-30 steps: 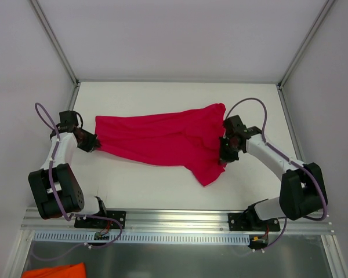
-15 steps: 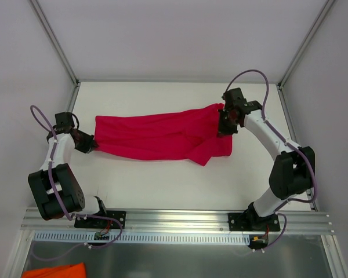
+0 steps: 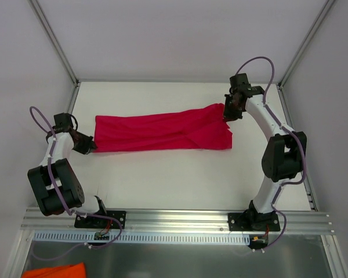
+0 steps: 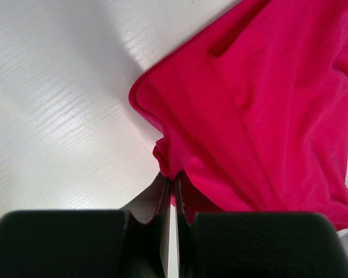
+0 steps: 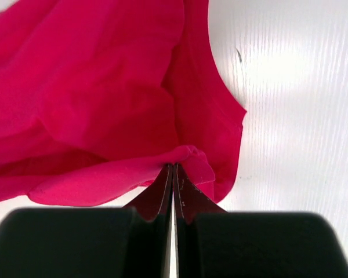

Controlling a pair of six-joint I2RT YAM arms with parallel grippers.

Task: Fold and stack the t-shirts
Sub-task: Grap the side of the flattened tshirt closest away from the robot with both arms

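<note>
T-shirt (image 3: 162,133) lies with long axis left-right on table (image 3: 162,179), its 2 ends pinched by left gripper (image 3: 93,146) and right gripper (image 3: 225,110).

Flat white matte table (image 3: 162,179), and up close the surface (image 4: 58,87) has faint fine ridges. Lying on it is a crimson-red t-shirt of thin soft fabric (image 3: 156,133), pulled out into a long band running left to right across the middle. The right end is bunched up in loose overlapping folds (image 5: 93,87).
</note>
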